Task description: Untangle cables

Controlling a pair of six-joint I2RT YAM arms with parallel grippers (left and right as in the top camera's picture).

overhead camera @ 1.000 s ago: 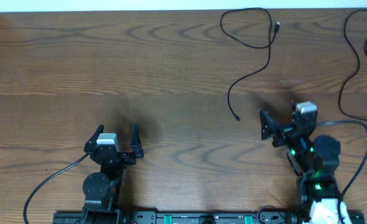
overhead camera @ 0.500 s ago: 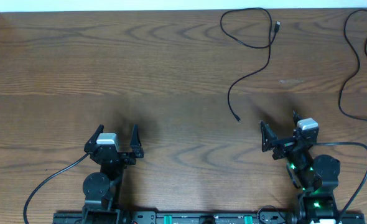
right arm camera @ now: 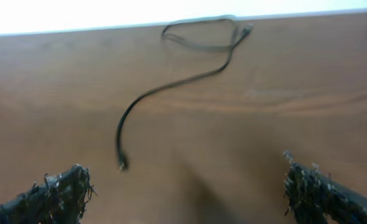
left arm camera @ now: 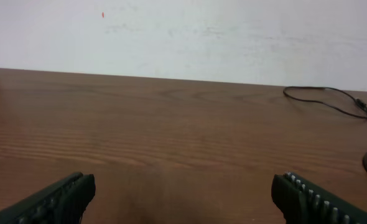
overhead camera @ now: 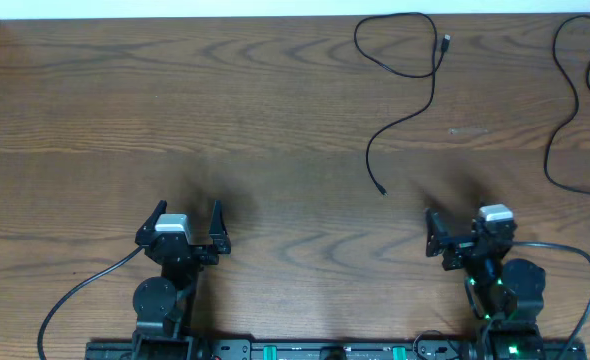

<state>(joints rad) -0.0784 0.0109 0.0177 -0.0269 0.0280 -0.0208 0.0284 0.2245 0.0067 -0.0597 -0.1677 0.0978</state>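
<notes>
Cables (overhead camera: 367,160) look untangled (2 black ones, well apart), so you're wrapping up; left gripper (left arm camera: 183,186) and right gripper (right arm camera: 186,177) both gape wide, empty. Next: just park them.

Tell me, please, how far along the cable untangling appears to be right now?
Done, apparently: the two black cables in view, the looped cable and the right-edge cable, lie apart on the table without crossing. In hand: nothing; the left claw and right claw are open and empty, near the table's front. Left: perhaps opening the looped cable's far loop; no white cable is in view.
</notes>
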